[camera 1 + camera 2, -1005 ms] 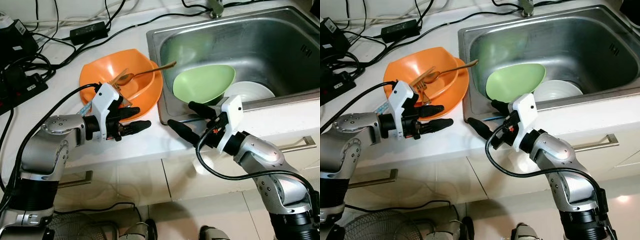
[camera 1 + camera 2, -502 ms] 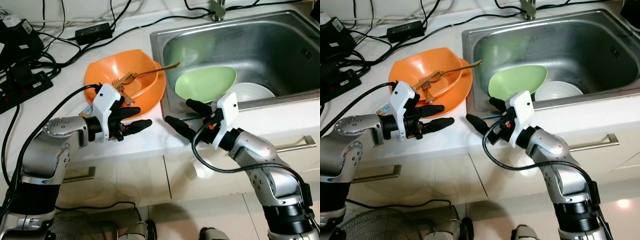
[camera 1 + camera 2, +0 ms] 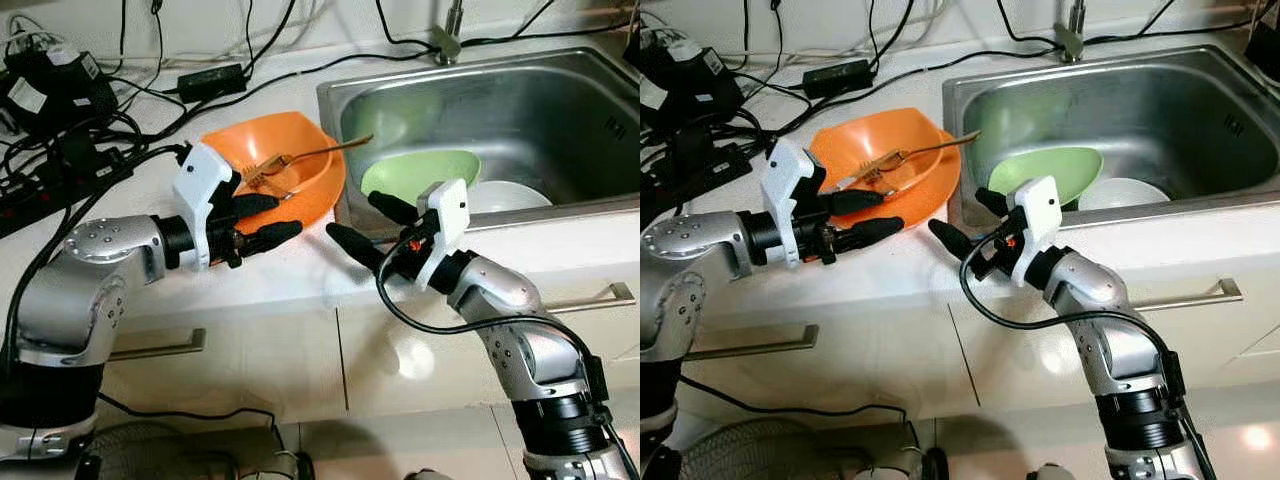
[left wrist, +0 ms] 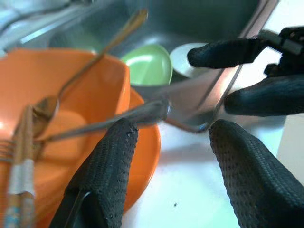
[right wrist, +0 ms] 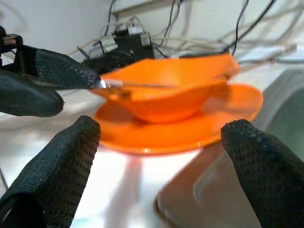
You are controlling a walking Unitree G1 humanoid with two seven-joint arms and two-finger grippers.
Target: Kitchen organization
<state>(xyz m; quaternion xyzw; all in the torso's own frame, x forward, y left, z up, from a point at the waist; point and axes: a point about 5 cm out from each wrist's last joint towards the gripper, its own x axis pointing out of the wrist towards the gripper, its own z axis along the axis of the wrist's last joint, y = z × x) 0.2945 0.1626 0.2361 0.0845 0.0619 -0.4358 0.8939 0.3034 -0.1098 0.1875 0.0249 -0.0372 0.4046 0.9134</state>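
White counter (image 3: 290, 275), steel sink (image 3: 560, 90), cable clutter (image 3: 70, 110); both grippers' fingers spread, empty.

A white countertop (image 3: 300, 285) ran around a stainless steel sink (image 3: 560, 110) — the faucet base (image 3: 447, 40) stood at its far rim. Left of the sink lay black cables (image 3: 110, 130) and a power adapter (image 3: 208, 78). Below it — white cabinet fronts with a metal handle (image 3: 590, 298), then pale glossy floor tiles (image 3: 1240, 440).

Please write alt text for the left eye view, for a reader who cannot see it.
Two open grippers, left gripper and right gripper, face each other above a white counter. Behind them an orange bowl on an orange plate holds a golden spoon. In the steel sink lie a green bowl and a white bowl.
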